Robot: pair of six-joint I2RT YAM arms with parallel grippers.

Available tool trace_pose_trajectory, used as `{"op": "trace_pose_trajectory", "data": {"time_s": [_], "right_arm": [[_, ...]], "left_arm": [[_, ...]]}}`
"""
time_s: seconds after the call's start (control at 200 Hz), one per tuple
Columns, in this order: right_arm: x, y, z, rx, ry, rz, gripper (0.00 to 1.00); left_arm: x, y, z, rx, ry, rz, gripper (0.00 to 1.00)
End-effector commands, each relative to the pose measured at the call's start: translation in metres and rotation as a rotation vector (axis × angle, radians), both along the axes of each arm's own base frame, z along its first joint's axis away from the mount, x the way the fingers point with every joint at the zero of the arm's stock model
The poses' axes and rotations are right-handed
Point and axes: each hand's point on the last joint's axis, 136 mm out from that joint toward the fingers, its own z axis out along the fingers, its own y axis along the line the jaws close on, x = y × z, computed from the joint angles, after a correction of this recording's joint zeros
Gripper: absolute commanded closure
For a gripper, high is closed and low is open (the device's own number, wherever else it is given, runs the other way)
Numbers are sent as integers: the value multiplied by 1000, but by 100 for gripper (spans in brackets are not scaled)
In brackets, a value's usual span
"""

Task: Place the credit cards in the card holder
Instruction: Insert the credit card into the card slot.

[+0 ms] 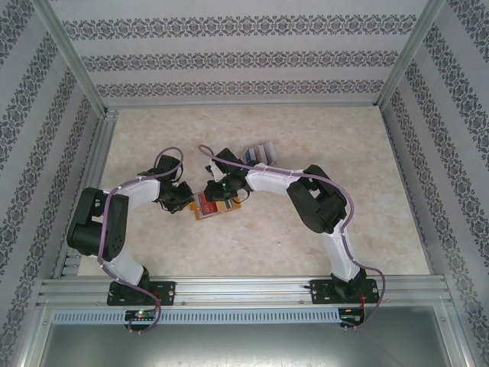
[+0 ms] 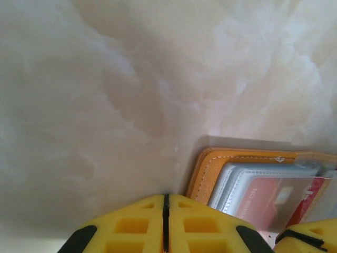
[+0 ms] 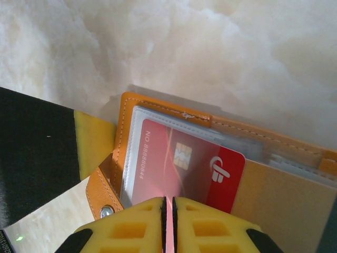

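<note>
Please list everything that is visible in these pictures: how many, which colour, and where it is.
card holder: one, orange, lying open mid-table between both tools.
red card: one, red with a chip, partly inside the holder's clear pocket.
loose cards: small pile, count unclear, bluish, pale and pinkish, on the table beyond the right arm.
table: one, beige marble pattern.
walls: pale with dark patterned bands, around the table.
rail: one, silver metal, along the near edge.
left tool: one, yellow fingers, shut, at the holder's edge.
right tool: one, yellow fingers, slightly open over the red card.
</note>
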Motion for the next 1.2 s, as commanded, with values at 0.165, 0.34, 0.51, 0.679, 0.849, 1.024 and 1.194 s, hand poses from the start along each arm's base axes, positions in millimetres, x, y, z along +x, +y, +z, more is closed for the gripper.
{"op": "trace_pose_trajectory", "data": {"time_s": [0.165, 0.34, 0.51, 0.679, 0.849, 1.024, 1.194], "right_arm": [[2, -30, 10, -62, -40, -26, 85], [-1, -25, 6, -65, -29, -10, 85], [-4, -24, -8, -124, -10, 19, 85], [-8, -20, -12, -155, -12, 46, 84], [-8, -13, -12, -188, -30, 69, 84], [-10, -5, -12, -201, -34, 94, 84], [-11, -9, -11, -199, -27, 89, 84]], "left_arm": [[3, -29, -10, -48, -10, -107, 91], [1, -30, -12, -60, -10, -101, 91], [2, -31, -11, -67, -10, -100, 91], [3, -32, -12, -71, -12, -96, 91], [3, -35, -13, -93, -14, -91, 91], [5, -35, -12, -94, -21, -90, 91], [5, -33, -11, -75, -19, -97, 91]]}}
